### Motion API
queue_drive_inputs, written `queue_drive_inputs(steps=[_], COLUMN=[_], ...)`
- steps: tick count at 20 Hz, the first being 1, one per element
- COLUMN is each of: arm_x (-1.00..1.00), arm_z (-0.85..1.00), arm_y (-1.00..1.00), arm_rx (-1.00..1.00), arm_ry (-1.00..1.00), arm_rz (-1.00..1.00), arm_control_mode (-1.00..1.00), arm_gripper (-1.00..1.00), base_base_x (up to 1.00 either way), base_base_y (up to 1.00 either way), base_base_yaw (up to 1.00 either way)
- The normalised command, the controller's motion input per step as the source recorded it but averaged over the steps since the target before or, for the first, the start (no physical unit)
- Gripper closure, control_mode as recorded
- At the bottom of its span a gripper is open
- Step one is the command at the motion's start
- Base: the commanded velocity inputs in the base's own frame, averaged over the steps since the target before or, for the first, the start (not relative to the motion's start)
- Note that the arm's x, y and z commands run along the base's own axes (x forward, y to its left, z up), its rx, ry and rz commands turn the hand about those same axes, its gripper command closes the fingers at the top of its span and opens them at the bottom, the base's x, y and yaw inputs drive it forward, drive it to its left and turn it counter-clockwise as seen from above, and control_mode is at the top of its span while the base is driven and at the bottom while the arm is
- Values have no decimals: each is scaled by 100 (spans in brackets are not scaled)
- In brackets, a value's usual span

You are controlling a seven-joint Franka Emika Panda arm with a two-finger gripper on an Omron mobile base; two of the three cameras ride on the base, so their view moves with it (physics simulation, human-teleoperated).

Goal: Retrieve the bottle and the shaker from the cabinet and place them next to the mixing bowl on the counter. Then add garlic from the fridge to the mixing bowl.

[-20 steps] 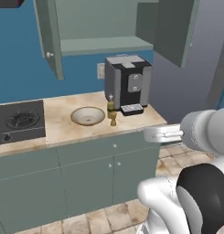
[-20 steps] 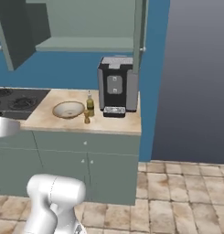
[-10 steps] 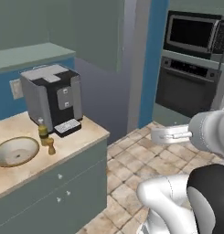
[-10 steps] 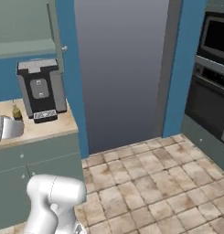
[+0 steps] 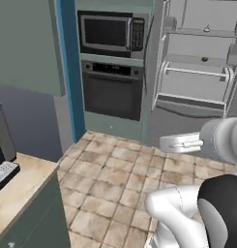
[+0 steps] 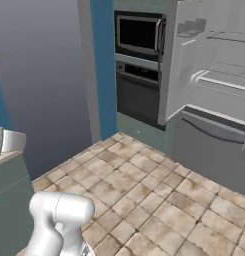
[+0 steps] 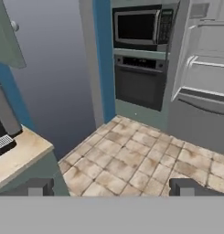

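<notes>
— Changed just now?

— Whole outlook, nothing less. A second ago, faced the bowl and a bottle on the worktop (image 5: 18,186); now looks at the oven (image 5: 112,94), with the microwave (image 5: 110,31) right above it. Reads as the base turning, not as things moving. Only the coffee machine (image 5: 1,145) is left of that scene, well left of the oven at the frame's edge.

— Meaning for the task?

— Probably means the cabinet part is over and the garlic leg is starting. Heads toward the fridge (image 5: 187,92), just right of the oven, standing open with pale shelves bared.

— Pincer?

— Spread wide, pinching nothing. Pincer (image 7: 112,188) hangs over tiled floor (image 5: 115,169), short of the oven, well apart from the fridge.

— And the garlic?

— Can't say for certain. Two small dark specks (image 5: 205,59) on the shelves up and right of the oven, far too small to name. Presumably somewhere in there.

— Pointing which way? Long axis?

— Can't tell at this range. No shape, no stem end, no lie to read. Needs a nearer look before choosing how to come at it.

— Bowl?

— Left of the oven somewhere, beyond the coffee machine, out of frame. Calls for a trip back afterwards.
</notes>
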Motion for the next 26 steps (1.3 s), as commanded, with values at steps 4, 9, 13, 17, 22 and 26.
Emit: queue_drive_inputs(steps=[4,9,13,17,22,26], arm_x=[0,0,0,0,0,0], arm_z=[0,0,0,0,0,0], arm_y=[0,0,0,0,0,0], arm_rx=[0,0,0,0,0,0], arm_ry=[0,0,0,0,0,0], arm_rz=[0,0,0,0,0,0], arm_control_mode=[100,100,100,100,100,100], arm_gripper=[-100,-100,-100,-100,-100,-100], base_base_x=[37,91,100,100,100,100], base_base_y=[-7,-14,-23,-43,-7,-6], base_base_yaw=[-73,-48,-27,-26,-31,-27])
